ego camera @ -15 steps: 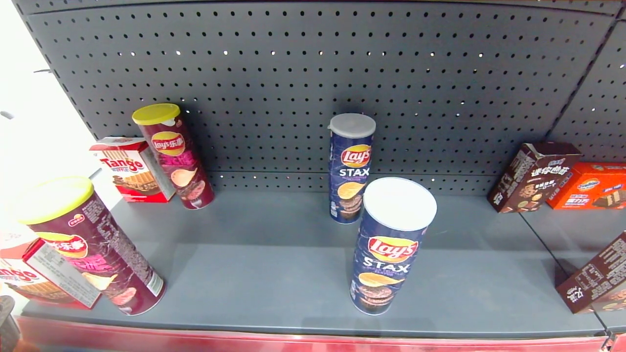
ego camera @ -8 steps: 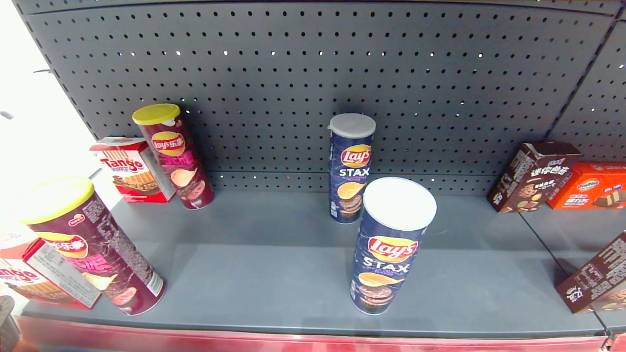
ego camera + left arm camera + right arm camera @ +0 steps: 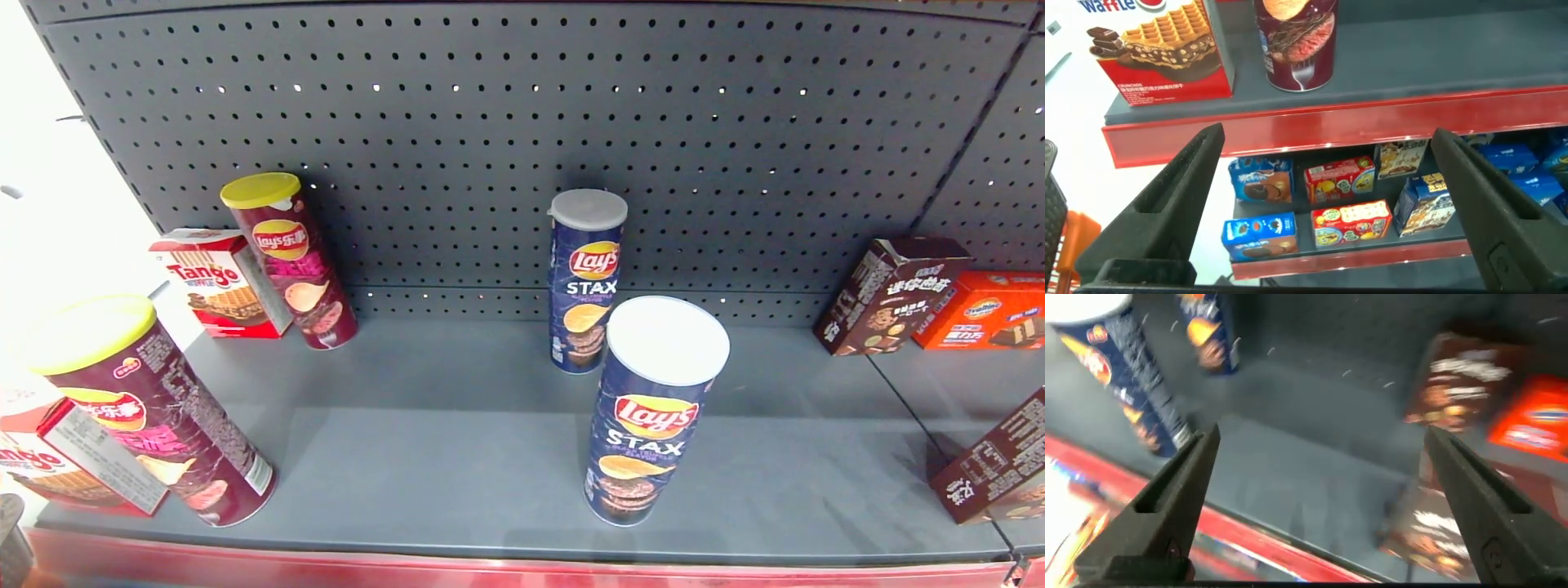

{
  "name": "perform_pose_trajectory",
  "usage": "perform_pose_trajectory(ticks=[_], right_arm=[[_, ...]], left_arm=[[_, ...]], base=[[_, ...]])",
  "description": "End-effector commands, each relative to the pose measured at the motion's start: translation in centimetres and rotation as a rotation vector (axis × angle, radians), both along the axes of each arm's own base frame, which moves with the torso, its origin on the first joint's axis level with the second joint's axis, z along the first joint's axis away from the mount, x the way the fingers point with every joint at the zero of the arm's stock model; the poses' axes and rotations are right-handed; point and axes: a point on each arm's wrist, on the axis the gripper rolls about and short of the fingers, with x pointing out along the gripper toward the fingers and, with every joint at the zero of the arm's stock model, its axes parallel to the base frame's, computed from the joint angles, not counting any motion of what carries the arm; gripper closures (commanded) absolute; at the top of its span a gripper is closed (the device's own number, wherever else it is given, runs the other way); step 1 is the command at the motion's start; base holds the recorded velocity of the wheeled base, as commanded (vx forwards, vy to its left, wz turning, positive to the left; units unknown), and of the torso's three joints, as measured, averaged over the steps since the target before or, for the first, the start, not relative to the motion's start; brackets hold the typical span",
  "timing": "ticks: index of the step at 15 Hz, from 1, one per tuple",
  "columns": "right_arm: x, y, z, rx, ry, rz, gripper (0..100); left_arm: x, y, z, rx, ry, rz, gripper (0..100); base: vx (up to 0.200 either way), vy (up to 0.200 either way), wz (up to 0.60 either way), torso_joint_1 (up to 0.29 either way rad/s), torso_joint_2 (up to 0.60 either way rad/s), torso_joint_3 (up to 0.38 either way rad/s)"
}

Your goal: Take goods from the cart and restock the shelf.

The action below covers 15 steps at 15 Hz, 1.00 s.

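- You have the grey shelf (image 3: 457, 457) across the middle and bottom of the head view, and goods stand on it.
- The front blue can (image 3: 645, 416) stands on its base just right of centre, near the shelf's front edge, with a white lid on top.
- The rear blue can (image 3: 584, 282) stands behind it and slightly to the left, close to the pegboard (image 3: 490, 122). It has a grey lid, and the two cans overlap in the frame.
- At upper left, the rear maroon can (image 3: 290, 261), with its yellow lid, stands at the back wall, just beside the rear wafer box (image 3: 216, 282).
- At lower left, the front maroon can (image 3: 155, 416) stands near the front edge, with the front wafer box (image 3: 65, 465) against its left side.
- At the right edge, a brown box (image 3: 890, 294) and an orange box (image 3: 992, 310) sit side by side at the back. A second brown box (image 3: 996, 469) is cut off at lower right.
- A red strip (image 3: 490, 572) runs along the shelf's front at the bottom of the frame.
- Your left tool (image 3: 1327, 137) has its fingers spread wide with nothing between them. It faces the red strip, with a lower shelf (image 3: 1249, 265) of small boxes (image 3: 1339, 180) beyond.
- Your right tool (image 3: 1321, 437) is also spread wide and holds nothing. It faces the bare shelf deck between the blue cans and the brown boxes.
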Motion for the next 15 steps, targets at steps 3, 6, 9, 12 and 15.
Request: perform_pose_trajectory(ticks=[3,6,9,12,15], right_arm=[[7.0,3.9,-1.1,-0.057,0.136,0.180,0],[8.5,5.4,-1.5,-0.073,0.171,0.238,0],[9.5,7.1,-2.3,-0.103,0.224,0.290,0],[10.6,8.4,-3.1,-0.126,0.270,0.324,0],[11.5,9.3,-3.5,-0.141,0.299,0.339,0]], left_arm=[[0.0,0.0,0.0,0.000,0.001,-0.001,0],[0.0,0.0,0.0,0.000,0.001,-0.001,0],[0.0,0.0,0.0,0.000,0.001,-0.001,0],[0.0,0.0,0.0,0.000,0.003,-0.001,0],[0.0,0.0,0.0,0.000,0.001,-0.001,0]], base=[[0.000,0.000,0.00,0.000,0.00,0.000],[0.000,0.000,0.00,0.000,0.00,0.000],[0.000,0.000,0.00,0.000,0.00,0.000],[0.000,0.000,0.00,0.000,0.00,0.000],[0.000,0.000,0.00,0.000,0.00,0.000]])
